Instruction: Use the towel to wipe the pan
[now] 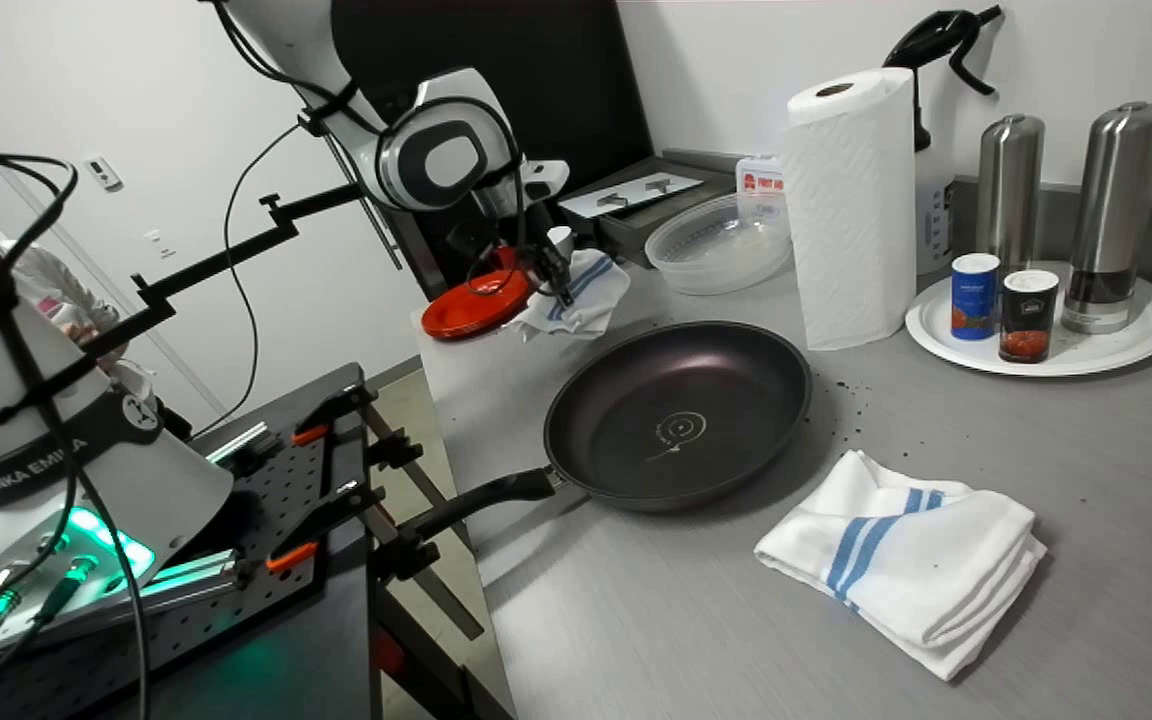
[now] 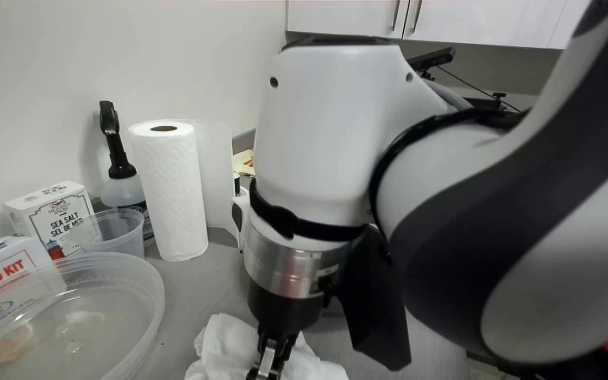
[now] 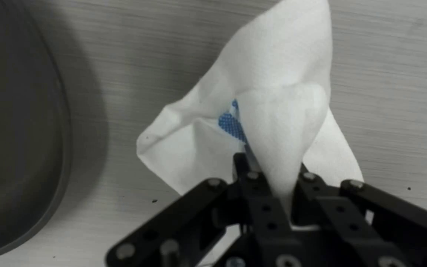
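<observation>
A white towel with blue stripes hangs crumpled from my gripper above the counter beyond the pan; this towel (image 1: 596, 290) shows in both exterior views (image 2: 225, 343) and in the wrist view (image 3: 280, 66). My gripper (image 1: 561, 290) is raised over the counter, holding the towel. In the wrist view the gripper (image 3: 271, 167) is shut on a bunched fold of it, while its outer parts hang down above the counter. The gripper (image 2: 268, 367) also shows at the bottom of an exterior view. The dark pan (image 1: 616, 440) sits upright, apart from the towel; the pan's rim (image 3: 63, 129) is at the left in the wrist view.
A folded striped towel (image 1: 916, 560) lies right of the pan, near dark specks. Red plates (image 1: 471, 308) are beside the gripper. A clear bowl (image 1: 721, 250), a paper towel roll (image 1: 851, 220) and a white plate (image 1: 1151, 320) with shakers stand behind. The pan handle (image 1: 481, 497) overhangs the edge.
</observation>
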### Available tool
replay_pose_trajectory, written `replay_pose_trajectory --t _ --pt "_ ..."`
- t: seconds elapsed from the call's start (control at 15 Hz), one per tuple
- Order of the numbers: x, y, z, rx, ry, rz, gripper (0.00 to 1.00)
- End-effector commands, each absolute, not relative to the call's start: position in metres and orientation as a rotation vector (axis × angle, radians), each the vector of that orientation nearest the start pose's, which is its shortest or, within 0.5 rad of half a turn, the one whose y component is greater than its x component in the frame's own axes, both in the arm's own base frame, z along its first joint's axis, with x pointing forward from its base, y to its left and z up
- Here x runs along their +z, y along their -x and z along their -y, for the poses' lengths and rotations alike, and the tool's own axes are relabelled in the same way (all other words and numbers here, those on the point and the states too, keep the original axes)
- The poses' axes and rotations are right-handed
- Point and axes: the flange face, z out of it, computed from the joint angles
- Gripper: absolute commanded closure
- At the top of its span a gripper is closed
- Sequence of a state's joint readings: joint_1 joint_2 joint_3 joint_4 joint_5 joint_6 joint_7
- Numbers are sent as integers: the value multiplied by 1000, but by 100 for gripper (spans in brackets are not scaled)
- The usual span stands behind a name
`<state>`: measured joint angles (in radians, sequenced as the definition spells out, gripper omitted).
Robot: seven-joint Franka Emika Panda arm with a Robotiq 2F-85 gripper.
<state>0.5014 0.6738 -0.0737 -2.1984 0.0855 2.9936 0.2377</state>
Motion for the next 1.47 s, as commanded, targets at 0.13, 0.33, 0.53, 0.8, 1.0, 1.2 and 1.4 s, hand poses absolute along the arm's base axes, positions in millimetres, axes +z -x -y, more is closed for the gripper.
replay_pose_trajectory --t 0.13,0.33,0.53,0.8,1.0,1.2,1.4 --pt "132 -509 -171 -123 3106 103 96" --pt "148 -516 -134 -65 3072 56 96" --pt "158 -521 -98 14 2994 40 96" --pt "155 -524 -55 141 2814 29 96" --pt "143 -520 -22 222 2689 17 96" --pt "127 -513 4 284 2623 -22 96" --pt "106 -509 17 313 2609 -84 96"
